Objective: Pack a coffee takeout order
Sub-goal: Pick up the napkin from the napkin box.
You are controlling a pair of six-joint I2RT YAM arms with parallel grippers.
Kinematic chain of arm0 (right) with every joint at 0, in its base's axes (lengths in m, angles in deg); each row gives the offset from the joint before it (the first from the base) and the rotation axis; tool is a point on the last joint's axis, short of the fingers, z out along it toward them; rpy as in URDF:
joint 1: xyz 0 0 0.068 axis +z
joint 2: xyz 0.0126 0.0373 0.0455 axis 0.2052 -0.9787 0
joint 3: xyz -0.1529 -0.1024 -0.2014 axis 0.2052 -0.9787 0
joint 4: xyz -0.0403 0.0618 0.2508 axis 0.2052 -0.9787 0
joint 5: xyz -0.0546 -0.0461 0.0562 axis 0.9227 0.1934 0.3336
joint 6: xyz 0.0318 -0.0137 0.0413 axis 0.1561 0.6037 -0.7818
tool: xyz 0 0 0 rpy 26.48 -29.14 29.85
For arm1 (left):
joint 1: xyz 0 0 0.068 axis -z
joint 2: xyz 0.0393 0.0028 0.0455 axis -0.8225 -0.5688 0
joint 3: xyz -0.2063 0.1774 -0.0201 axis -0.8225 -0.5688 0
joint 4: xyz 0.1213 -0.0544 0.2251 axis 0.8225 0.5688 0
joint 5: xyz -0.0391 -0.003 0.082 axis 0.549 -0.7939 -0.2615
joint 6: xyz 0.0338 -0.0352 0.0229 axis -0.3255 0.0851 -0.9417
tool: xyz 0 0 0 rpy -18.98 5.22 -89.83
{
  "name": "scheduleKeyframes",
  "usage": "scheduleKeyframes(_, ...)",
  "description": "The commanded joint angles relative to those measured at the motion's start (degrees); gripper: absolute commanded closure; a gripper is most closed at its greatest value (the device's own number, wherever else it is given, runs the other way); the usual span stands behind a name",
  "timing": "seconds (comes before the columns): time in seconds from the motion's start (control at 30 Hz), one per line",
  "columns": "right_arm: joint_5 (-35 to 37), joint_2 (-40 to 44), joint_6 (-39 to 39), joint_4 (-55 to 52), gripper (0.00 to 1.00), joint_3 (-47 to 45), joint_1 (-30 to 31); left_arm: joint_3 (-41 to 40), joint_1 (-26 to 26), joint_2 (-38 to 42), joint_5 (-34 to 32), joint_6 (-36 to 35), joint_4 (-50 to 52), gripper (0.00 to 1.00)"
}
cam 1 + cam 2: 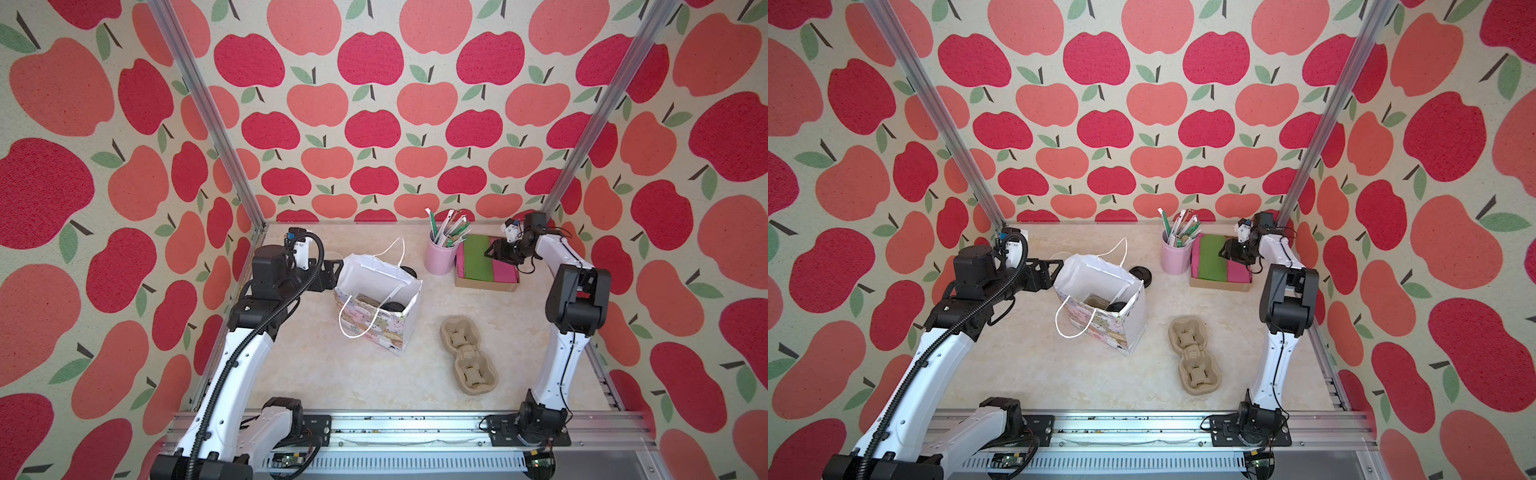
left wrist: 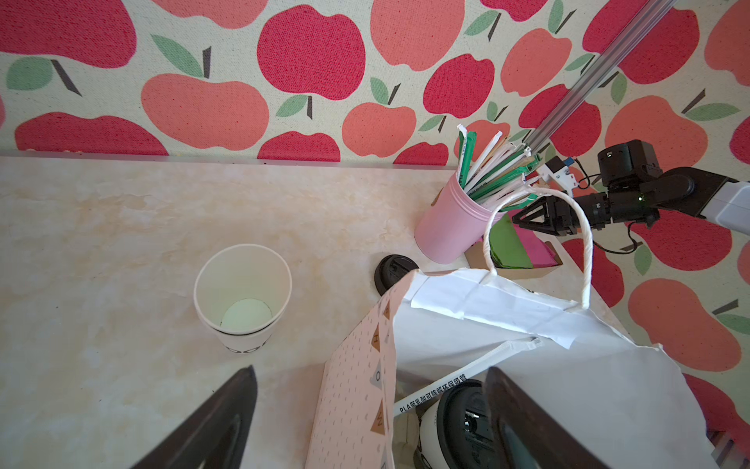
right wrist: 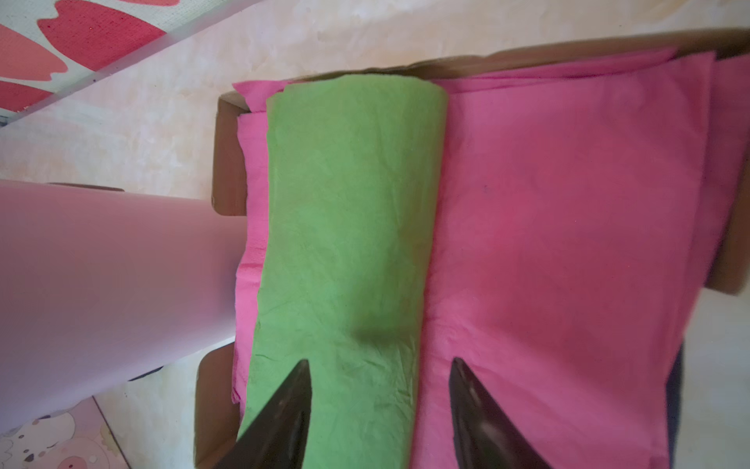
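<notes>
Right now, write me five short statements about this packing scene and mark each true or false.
1. The pulp carrier on the table holds a cup. False: both wells are empty.
2. The right gripper is open over the green napkin. True.
3. A lidded cup sits inside the paper bag. True.
4. The cup standing on the table wears a lid. False: it is open; a black lid lies beside the bag.
5. The pink straw holder lies tipped over. False: it stands upright.
</notes>
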Motion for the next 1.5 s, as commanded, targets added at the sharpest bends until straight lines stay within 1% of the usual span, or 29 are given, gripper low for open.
scheduleKeyframes(0.0,-0.53,-0.86,-0.60,-1.04,0.49,1.76,0.11,-0.46,-0.31,1.09,0.64,0.33,-1.23,0.10)
scheduleKeyframes(0.57,7.54,-3.94,0.43,-3.81,0.65,4.07,3.33,-0.44,-0.36,1.13,0.93,0.17,-1.11,0.10)
scheduleKeyframes(0.77,9.91,-4.71,1.93,-5.84,0.77,4.87,4.53,-0.97,-0.44,1.62,0.81,0.26,-1.31,0.10)
scheduleKeyframes(0.93,9.73,-3.36,1.59,-5.50,0.88,4.64,4.48,-1.18,-0.53,2.09,0.87,0.35,-1.25,0.10)
scheduleKeyframes(1.07,8.21,-0.83,0.55,-3.49,0.95,3.14,4.51,-1.34,-0.62,2.64,0.73,0.41,-1.14,0.10)
scheduleKeyframes(1.2,7.33,4.22,-0.99,1.82,1.00,-0.97,4.51,-1.39,-0.74,3.23,0.62,0.44,-1.07,0.10)
scheduleKeyframes(1.47,6.99,15.59,-2.10,9.51,1.00,-8.05,4.55,-1.30,-0.86,4.21,0.54,0.48,-0.72,0.10)
